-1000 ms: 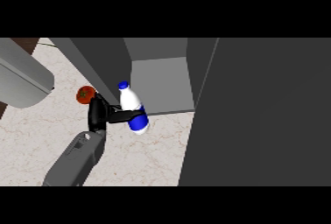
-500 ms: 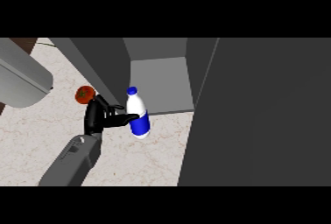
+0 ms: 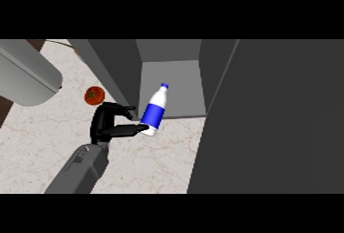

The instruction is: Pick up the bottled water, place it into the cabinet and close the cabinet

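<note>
Bottled water at the cabinet mouth

The bottled water (image 3: 154, 109) leaned cap-up at the open cabinet (image 3: 171, 75) front, just right of the left hand (image 3: 107, 125), whose thumb tip touched its lower end above the counter (image 3: 154, 159).

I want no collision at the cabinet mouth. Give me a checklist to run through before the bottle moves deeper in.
1. Left hand curled round the white plastic water bottle with blue label and cap: not ok, only the thumb tip touches it.
2. Grey cabinet open ahead of the bottle: ok.
3. Bottle fully inside: not ok, its base overhangs the marble counter.
4. Bottle upright: not ok, tilted.
5. Red tomato apart from the hand: ok.
6. Right hand's state: cannot tell, not in view.
</note>
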